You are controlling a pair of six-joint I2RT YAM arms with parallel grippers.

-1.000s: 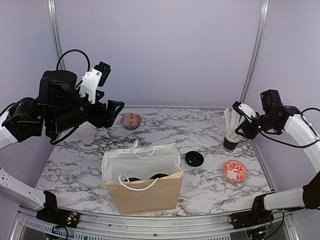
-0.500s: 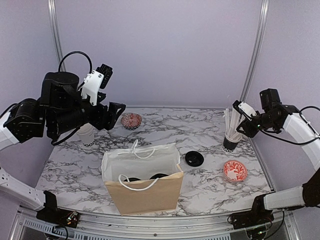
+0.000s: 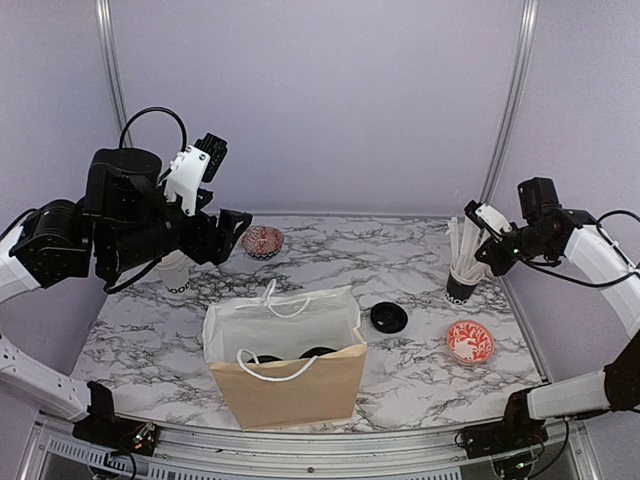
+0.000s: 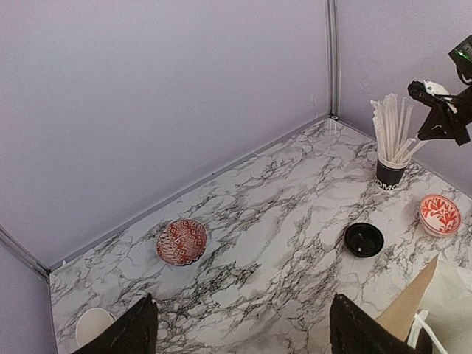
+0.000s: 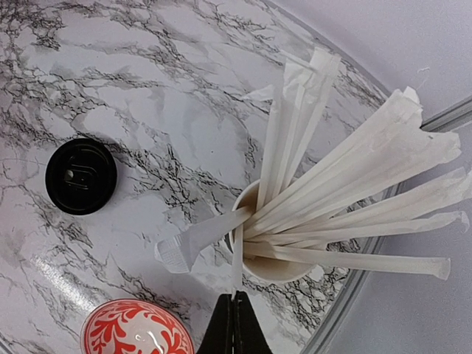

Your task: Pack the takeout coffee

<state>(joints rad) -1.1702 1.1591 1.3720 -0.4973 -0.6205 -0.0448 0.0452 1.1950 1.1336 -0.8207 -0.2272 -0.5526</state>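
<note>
The cup left out on the desk (image 3: 420, 250) is a white paper cup (image 3: 176, 272), tapered, with black lettering near its base and its top open and lidless. It stands at the far left, just behind the raised left arm, and in the left wrist view it shows as a pale round mouth in the lower left corner. It is likely light and thin-walled, easily dented by a hard squeeze. Whether it holds any liquid cannot be told, so it is best kept upright. A hold across the body a little under the rolled rim, where paper is stiffest, looks soundest. Its likely partner, a round black lid (image 3: 388, 318), lies flat on the desk to the right of the paper bag (image 3: 290, 395), well apart from the cup. Hard, smooth and low, it will probably be slippery and is best pinched across its edge. Inside the bag two more black lids (image 3: 265, 357) show side by side, presumably on cups already packed. The left gripper (image 4: 242, 328) hangs high over the desk with its jaws spread wide and nothing between them. The right gripper (image 5: 234, 313) is at the dark cup of white sticks (image 3: 461, 288) at the far right, its jaws pressed together — apparently nipping the end of one thin stick (image 5: 236, 273).
</note>
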